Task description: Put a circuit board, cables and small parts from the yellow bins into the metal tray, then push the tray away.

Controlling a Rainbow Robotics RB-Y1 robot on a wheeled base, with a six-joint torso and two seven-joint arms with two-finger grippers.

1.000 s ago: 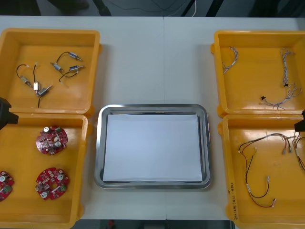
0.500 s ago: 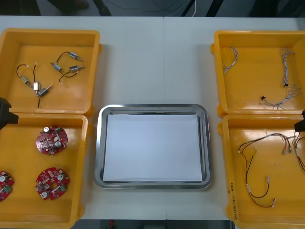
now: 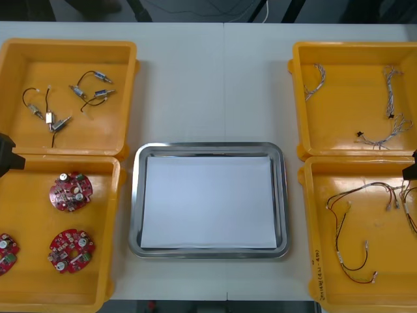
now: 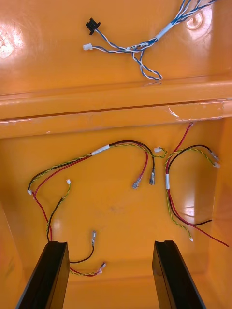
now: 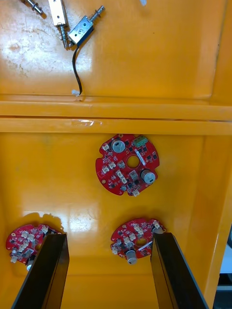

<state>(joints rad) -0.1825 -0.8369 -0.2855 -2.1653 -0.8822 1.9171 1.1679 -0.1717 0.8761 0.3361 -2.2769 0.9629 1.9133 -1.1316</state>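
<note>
Left tool (image 5: 106,273): fingers spread apart, gripping nothing, over the near left bin (image 3: 32,287); mostly cut off at the front view's left edge.
Right tool (image 4: 108,275): fingers spread apart, gripping nothing, over the near right bin (image 3: 384,241); cut off at the right edge.
Circuit boards (image 5: 113,171): three, near left bin; one cut off.
Red and yellow cables (image 4: 101,149): near right bin.
Blue and white cables (image 4: 162,33): far right bin (image 3: 345,111).
Small metal parts (image 5: 79,33): far left bin (image 3: 111,130).
Tray (image 3: 133,215): mid-counter (image 3: 215,85), white inside.

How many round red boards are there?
3, all in the near left yellow bin: far board, near board, and outer board, partly cut off at the front view's edge.
</note>
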